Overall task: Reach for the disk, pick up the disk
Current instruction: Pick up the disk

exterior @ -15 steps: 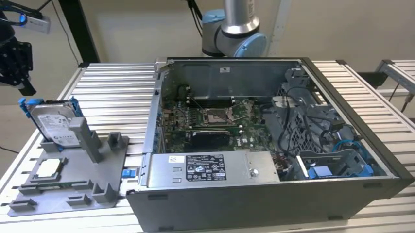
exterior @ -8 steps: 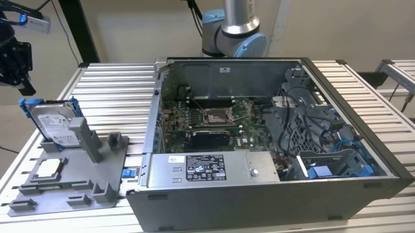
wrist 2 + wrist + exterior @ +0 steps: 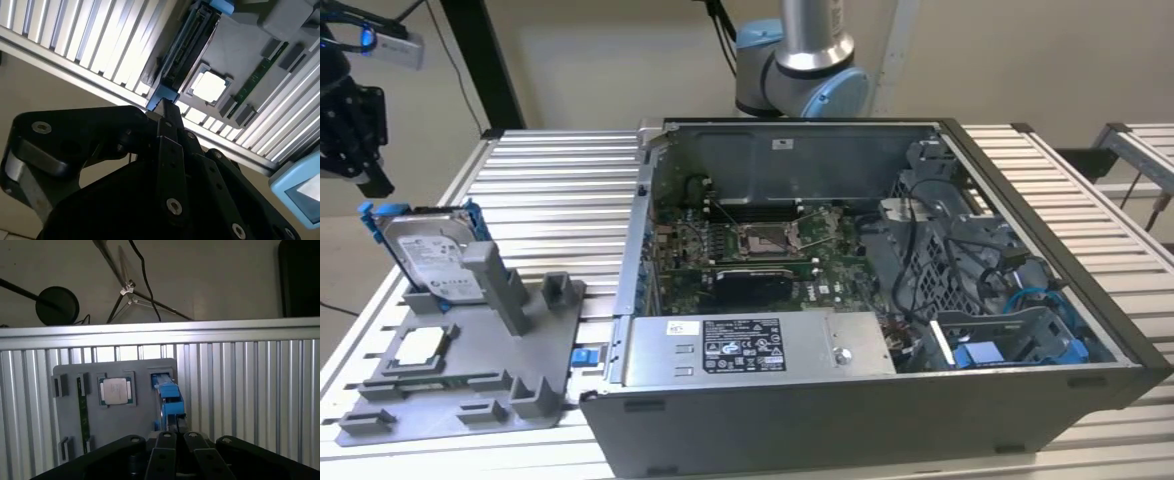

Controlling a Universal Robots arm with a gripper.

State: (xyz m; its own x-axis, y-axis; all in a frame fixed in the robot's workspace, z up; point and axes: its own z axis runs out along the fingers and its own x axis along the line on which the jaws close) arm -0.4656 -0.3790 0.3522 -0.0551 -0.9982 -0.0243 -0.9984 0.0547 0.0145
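The disk [image 3: 431, 255] stands on edge in a slot of the grey holder tray [image 3: 467, 395] at the exterior view's left; it is silver with a white label and blue rails. My black gripper [image 3: 374, 183] hangs above it and slightly toward the exterior view's left, not touching it. In both wrist views the disk [image 3: 168, 392] [image 3: 187, 50] shows edge-on just beyond the gripper [image 3: 176, 432] [image 3: 162, 106]. The fingers lie together with nothing between them.
A small square chip [image 3: 420, 347] and a green memory stick [image 3: 82, 410] lie on the same tray. The open computer case [image 3: 854, 420] stands right beside the tray, with a blue bracket [image 3: 1014, 345] inside. The slatted table's edge [image 3: 160, 331] is close to the left of the tray in the exterior view.
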